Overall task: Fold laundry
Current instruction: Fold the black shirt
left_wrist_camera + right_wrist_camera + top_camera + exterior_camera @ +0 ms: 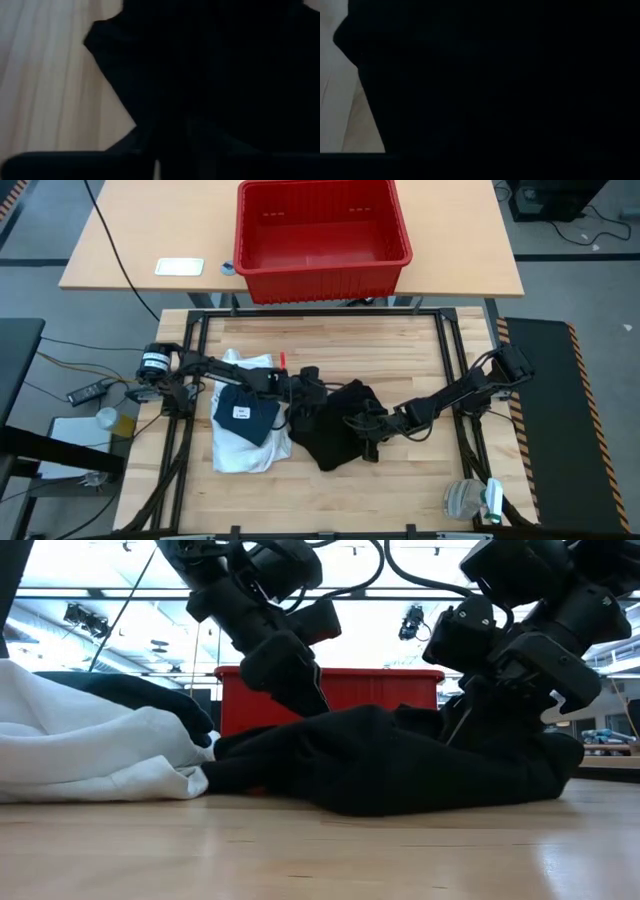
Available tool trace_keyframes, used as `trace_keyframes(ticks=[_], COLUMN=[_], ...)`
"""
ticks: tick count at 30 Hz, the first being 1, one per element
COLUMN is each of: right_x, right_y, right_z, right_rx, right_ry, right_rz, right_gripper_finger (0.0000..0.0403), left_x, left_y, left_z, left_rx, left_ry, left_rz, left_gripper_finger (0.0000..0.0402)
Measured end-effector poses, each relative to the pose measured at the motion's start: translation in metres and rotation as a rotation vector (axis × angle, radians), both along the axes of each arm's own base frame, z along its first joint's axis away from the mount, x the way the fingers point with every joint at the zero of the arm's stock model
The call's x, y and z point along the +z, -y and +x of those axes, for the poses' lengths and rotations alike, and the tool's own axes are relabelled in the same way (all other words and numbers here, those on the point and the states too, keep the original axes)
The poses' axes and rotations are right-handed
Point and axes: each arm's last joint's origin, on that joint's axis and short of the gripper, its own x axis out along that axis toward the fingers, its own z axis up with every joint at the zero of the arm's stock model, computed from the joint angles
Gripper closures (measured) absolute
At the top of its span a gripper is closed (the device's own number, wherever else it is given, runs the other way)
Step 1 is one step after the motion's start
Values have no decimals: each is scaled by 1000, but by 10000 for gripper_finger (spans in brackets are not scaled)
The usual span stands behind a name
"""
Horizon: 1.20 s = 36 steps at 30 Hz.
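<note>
The crumpled black cloth garment (335,430) lies heaped in the middle of my pale wooden surface (330,490), and both my arms are down on it. My left gripper (305,395) sits at the heap's left edge, on the side nearest the white cloth shirt (240,455), which is spread just beside the black heap with a small folded dark-blue piece (245,412) resting on top of it. My right gripper (372,423) is buried in the right half of the same heap.

What the next move turns on is this: the black garment lies directly under and between my two sets of jaws, with its bulk running across the surface from one gripper to the other. So each arm already has its own end, and neither needs to reach over.

Both wrist views are filled with black cloth, and in the low view the fabric hides my fingertips. My left jaws are closing on the cloth, but I cannot tell whether my right jaws are gripping or merely parted over it.

The red plastic crate (322,235) stands well apart on the far table.
</note>
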Motion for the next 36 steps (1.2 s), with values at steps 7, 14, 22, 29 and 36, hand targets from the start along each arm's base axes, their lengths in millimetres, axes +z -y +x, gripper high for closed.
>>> trace_keyframes(ticks=[7,14,22,29,36], right_x=[0,0,1,1,2], right_y=[-1,-1,-1,-1,-2], right_z=[0,0,0,1,2], right_rx=[-1,-7,-11,-12,-11], right_ry=[1,0,8,12,27], right_rz=[7,11,15,16,21], right_gripper_finger=[190,190,190,190,190], left_x=[1,20,3,5,-8], left_y=[-13,-9,-2,-3,-3], left_z=[0,2,12,14,19], left_rx=[24,23,71,70,75], left_ry=[1,125,143,172,161], left_rz=[46,-123,-206,-223,-230], left_gripper_finger=[393,383,273,230,250])
